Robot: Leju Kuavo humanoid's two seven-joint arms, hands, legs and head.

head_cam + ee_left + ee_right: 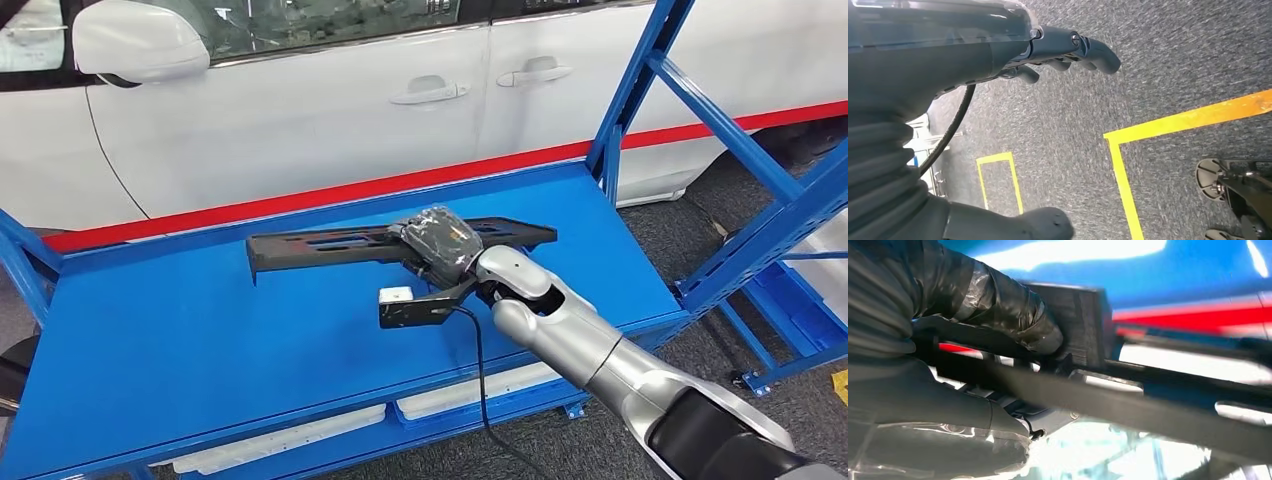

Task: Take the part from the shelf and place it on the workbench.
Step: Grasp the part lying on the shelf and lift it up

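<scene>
The right hand [440,250] grips the long black part [330,245], held crosswise above the blue shelf [180,340].

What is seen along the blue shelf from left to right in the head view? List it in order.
Bare blue shelf → left end of the long black part → right hand gripping the part near its middle → the part's right end → blue upright post.

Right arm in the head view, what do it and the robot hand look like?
The right arm is rounded silver segments ending in a black section near the shoulder. A thin black cable hangs from the wrist. The right robot hand is dark and covered in glossy clear wrap.
</scene>
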